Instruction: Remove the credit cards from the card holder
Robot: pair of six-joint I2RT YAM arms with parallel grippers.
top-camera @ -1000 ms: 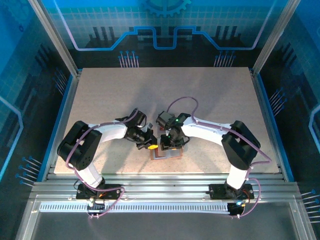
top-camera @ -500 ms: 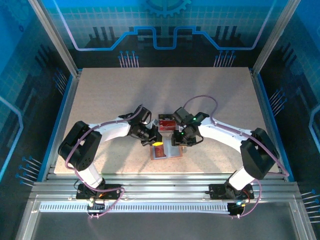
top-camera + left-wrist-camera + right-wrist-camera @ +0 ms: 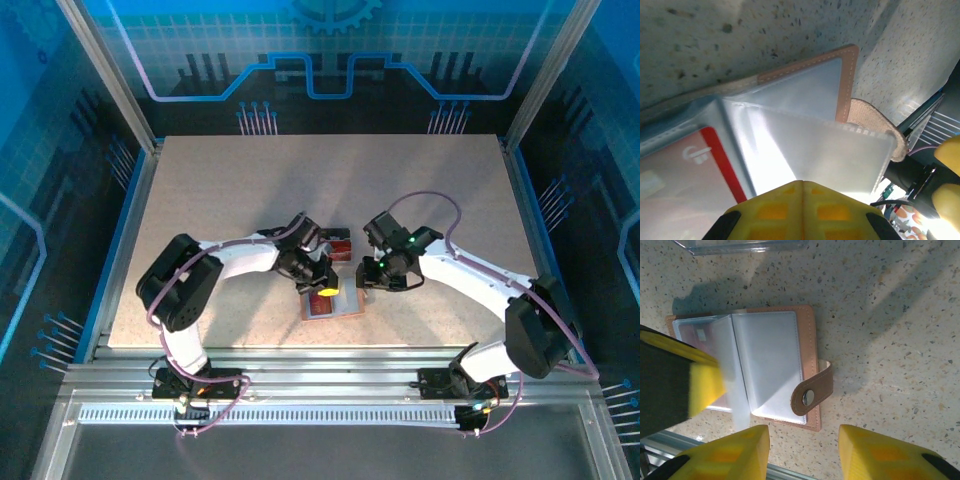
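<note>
Card holder (image 3: 767,365) open, seemingly lengthwise across table (image 3: 200,200), snap tab (image 3: 812,392) rightward

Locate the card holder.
In the top view the card holder lies open at the front middle of the table, under the left gripper, with the right gripper just right of it and the clear box behind.
</note>
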